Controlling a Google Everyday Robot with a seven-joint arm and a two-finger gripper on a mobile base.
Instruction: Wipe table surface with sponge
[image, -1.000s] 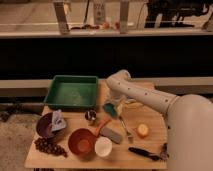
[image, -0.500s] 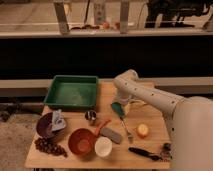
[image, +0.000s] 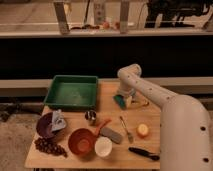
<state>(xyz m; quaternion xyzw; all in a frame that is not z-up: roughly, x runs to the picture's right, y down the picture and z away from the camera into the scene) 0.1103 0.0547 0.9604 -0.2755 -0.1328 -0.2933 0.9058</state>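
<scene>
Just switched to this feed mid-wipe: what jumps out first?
The white arm reaches in from the picture's right, its gripper at the teal sponge, toward the back of the table surface. Left of it sits the green tray; the orange bowl stands near the front edge.

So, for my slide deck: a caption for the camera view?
Gripper at the sponge over the table surface, beside the green tray.

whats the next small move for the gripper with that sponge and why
Probably a short sideways sweep of the sponge over the bare strip of table surface toward the green tray. The gripper sits at the table's far side beside the tray, with the sponge at its tip, while the fork lies nearer the front. Whether the sponge touches the wood I cannot tell.
</scene>
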